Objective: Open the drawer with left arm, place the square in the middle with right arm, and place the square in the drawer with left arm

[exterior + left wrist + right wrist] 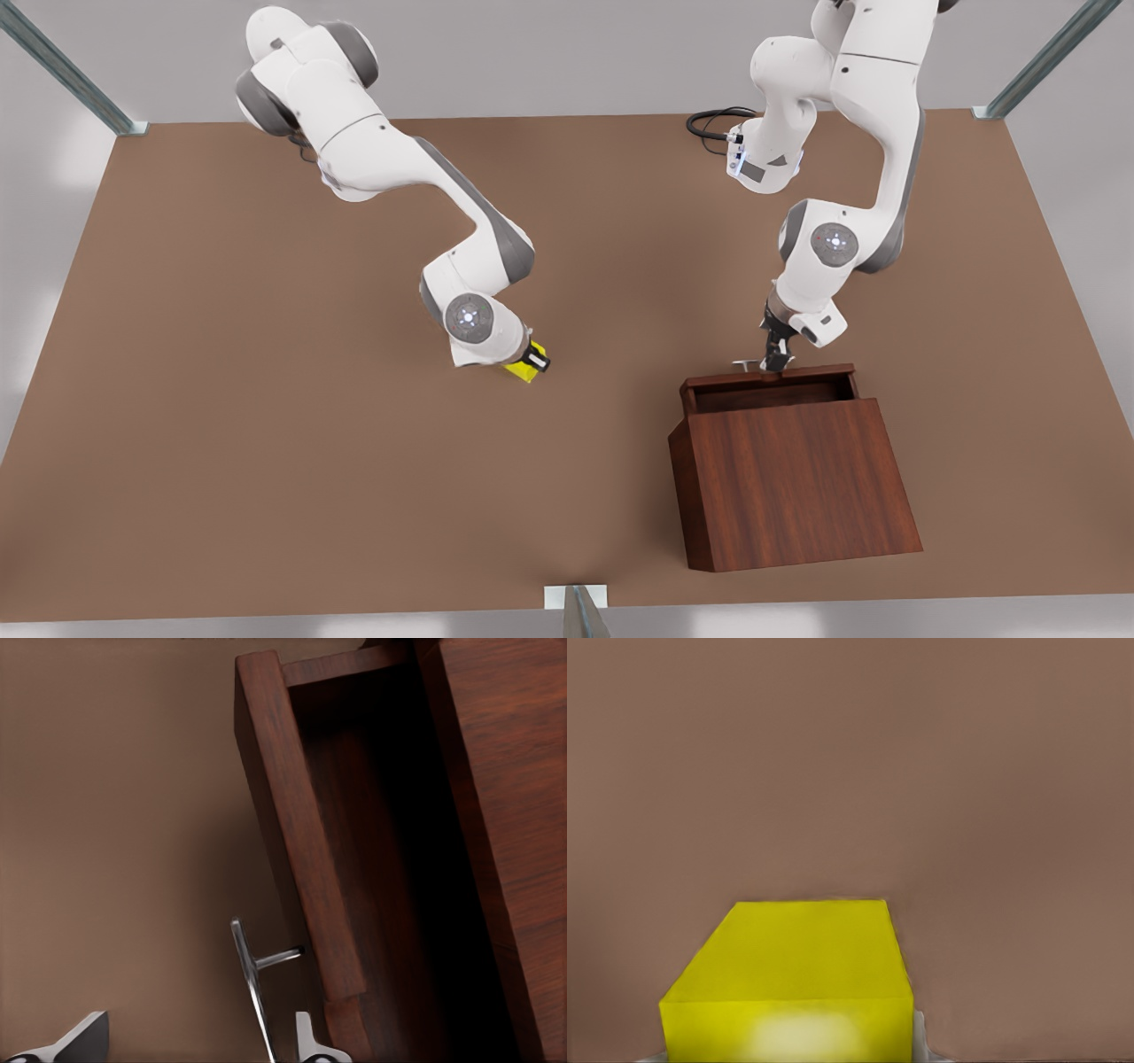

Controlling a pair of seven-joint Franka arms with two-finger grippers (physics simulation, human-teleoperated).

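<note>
Drawer (767,383) pulled out, lower right of front view: step one done. Left gripper (774,359) at bar handle (251,979), fingers spread (released). Right gripper (530,358) clamps yellow cube (523,370) mid-frame; set-down and drawer drop remain.

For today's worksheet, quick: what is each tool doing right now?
Left tool: open, at the drawer handle.
Right tool: closed on the yellow cube.

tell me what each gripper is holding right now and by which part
The right gripper grips the yellow square by its opposite side faces. The left gripper is open around the drawer's silver handle, not clamped on it.
</note>
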